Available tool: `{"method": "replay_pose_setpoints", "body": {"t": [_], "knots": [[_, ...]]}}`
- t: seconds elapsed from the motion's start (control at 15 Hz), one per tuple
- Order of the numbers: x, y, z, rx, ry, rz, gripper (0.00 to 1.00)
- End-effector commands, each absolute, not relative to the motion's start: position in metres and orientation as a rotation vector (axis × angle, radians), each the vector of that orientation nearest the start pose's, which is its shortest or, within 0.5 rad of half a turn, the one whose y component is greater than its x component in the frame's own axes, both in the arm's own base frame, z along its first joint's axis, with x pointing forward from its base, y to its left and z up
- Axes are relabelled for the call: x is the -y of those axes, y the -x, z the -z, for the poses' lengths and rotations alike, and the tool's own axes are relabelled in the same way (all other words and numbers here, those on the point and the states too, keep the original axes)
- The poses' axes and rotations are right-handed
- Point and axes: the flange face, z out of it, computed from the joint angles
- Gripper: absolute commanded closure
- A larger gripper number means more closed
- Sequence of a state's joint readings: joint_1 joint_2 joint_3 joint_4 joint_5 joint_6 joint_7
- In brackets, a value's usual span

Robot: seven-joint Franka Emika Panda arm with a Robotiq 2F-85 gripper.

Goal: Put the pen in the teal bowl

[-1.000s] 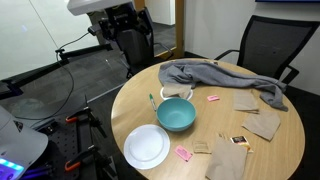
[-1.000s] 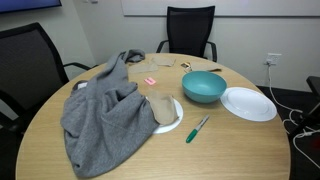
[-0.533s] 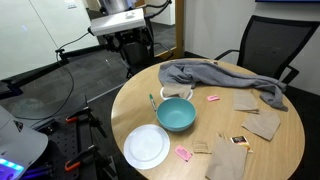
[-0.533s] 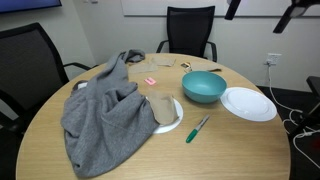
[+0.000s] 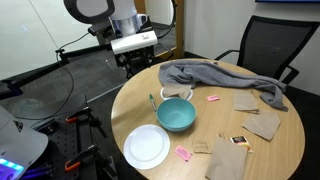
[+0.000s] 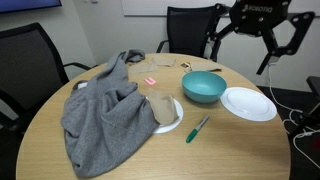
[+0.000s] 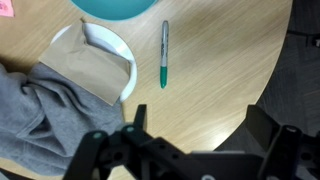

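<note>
Our claw (image 7: 190,158) hangs spread wide and empty at the bottom of the wrist view, ready, we judge, to straddle the pen (image 7: 164,55) lying flat upper centre, near the teal bowl (image 7: 115,8).

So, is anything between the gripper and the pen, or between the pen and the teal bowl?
Nothing visible does. The open gripper hangs clear above; the pen lies on bare table next to the teal bowl. The white dish sits to one side, off both paths.
</note>
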State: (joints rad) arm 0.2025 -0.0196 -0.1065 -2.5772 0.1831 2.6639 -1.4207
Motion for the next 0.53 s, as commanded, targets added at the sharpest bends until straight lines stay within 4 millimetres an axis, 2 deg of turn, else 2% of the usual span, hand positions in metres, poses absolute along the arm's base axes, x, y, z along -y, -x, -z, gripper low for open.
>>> {"method": "replay_pose_setpoints", "body": {"t": [0.0,0.47], "knots": [[-0.040,-0.472,-0.248,2.046,2.390,0.189,0.00],[-0.035,-0.494,-0.189,2.117,2.324,0.084,0.00]]}}
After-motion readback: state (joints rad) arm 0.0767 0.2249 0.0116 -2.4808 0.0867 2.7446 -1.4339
